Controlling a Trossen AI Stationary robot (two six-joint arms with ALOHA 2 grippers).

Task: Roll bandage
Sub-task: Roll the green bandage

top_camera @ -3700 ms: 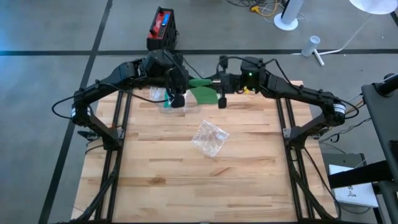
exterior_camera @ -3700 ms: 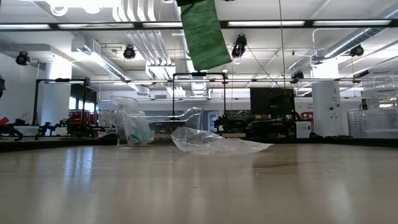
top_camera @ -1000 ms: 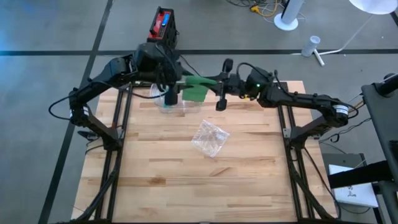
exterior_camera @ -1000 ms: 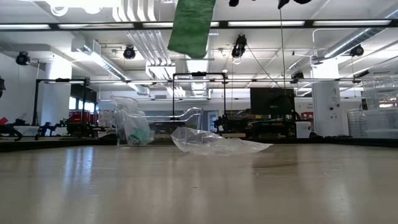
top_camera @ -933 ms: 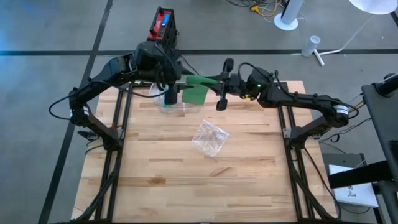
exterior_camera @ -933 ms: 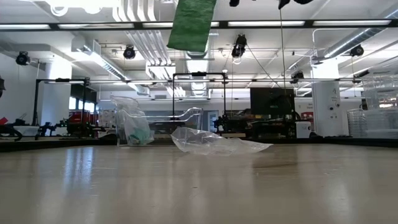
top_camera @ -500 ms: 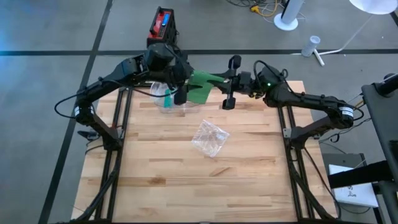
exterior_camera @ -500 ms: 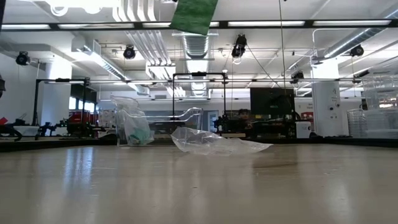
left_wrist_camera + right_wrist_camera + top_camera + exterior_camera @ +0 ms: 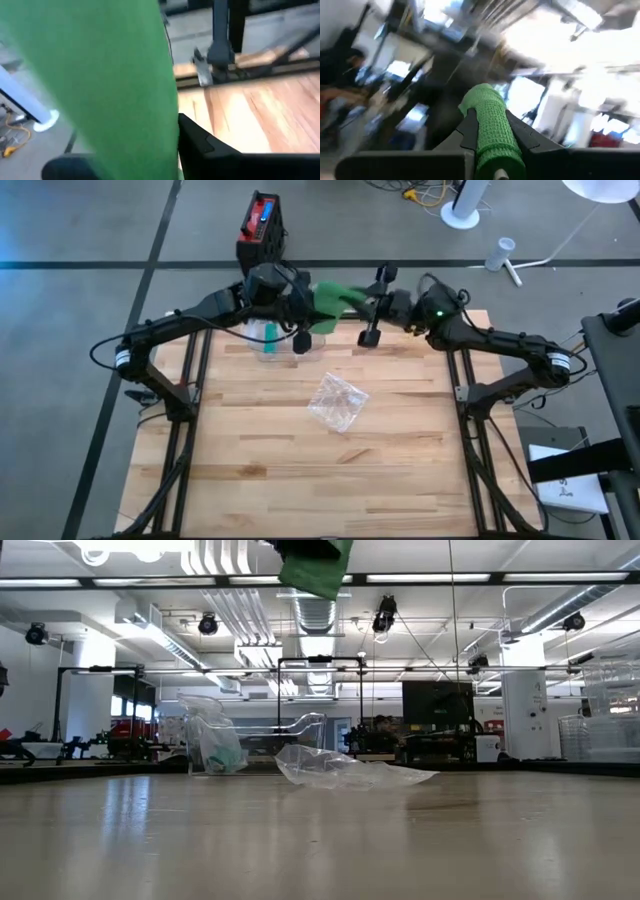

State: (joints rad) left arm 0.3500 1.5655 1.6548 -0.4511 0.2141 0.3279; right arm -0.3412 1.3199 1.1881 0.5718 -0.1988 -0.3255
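Green bandage held aloft between my two pincers, over the far edge of the bench.

My left pincer is pressed together on the loose band of the green bandage, well above the bench. My right pincer pinches the bandage's rolled end. Below sit a clear container and a crumpled plastic bag.
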